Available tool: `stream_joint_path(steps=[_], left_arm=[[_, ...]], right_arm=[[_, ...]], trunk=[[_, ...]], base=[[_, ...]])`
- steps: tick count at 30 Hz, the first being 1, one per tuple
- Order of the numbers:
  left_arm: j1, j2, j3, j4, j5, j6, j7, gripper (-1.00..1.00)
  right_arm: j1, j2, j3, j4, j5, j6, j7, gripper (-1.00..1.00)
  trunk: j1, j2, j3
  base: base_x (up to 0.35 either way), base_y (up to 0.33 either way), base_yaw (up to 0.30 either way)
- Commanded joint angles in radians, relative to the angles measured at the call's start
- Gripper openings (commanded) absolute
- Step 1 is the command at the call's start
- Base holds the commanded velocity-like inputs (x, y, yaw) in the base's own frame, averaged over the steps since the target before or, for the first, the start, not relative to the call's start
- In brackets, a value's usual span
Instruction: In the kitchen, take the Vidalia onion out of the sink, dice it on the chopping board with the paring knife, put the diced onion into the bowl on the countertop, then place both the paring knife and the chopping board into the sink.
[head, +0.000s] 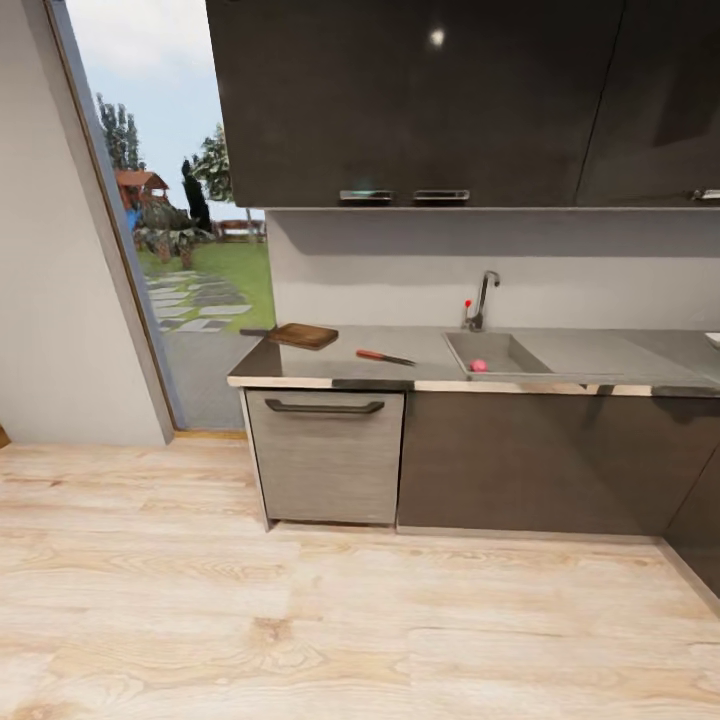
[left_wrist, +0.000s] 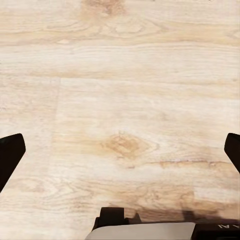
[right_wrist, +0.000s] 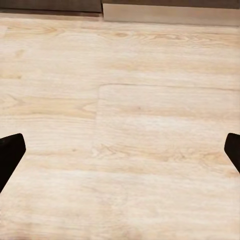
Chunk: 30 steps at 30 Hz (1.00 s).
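The Vidalia onion (head: 479, 366) sat in the sink (head: 520, 372), a small pink ball against the basin's front wall, near its front left corner. The chrome tap (head: 483, 298) with its red knob (head: 467, 303) stood at the basin's back edge, and the drainboard (head: 600, 352) ran off to the right. Out on the countertop (head: 420, 350), the paring knife (head: 384, 357) lay flat just left of the sink, orange handle to the left and blade toward the basin. Further left, near the counter's left end, the chopping board (head: 303, 335) rested flat with its handle poking toward the doorway. Knife and board lay apart, neither touched; everything looked laid out for the job, not yet begun. A sliver of white at the counter's far right edge might have been the bowl (head: 713, 340), too cropped to be sure.

The robot stood well back, so the likely step was the approach. The left gripper (left_wrist: 120, 150) hung with its fingers spread wide and nothing between them, over pale plank floor (head: 350, 620); the right gripper (right_wrist: 120, 150) was the same, spread and empty, with the cabinet plinth (right_wrist: 170, 12) ahead.

Beneath the counter's left end sat a grey drawer front with a dark handle (head: 324, 406), dark cabinets beside it and overhead, and a tall glass door (head: 180, 250) on the left looked onto a garden.
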Motion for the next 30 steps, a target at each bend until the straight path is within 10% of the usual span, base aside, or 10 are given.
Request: stream_joint_path(steps=[1, 30], left_arm=[[0.000, 0.000, 0.000, -0.001, 0.002, -0.001, 0.000, 1.00], [0.000, 0.001, -0.007, -0.060, 0.002, -0.033, -0.001, 1.00]], right_arm=[[0.000, 0.000, 0.000, 0.003, 0.000, -0.003, 0.000, 1.00], [0.000, 0.000, 0.001, 0.024, 0.000, -0.004, 0.000, 1.00]], trunk=[[-0.004, 0.007, 0.002], [-0.115, 0.210, 0.093]], base=[[0.000, 0.000, 0.000], [0.000, 0.000, 0.000]])
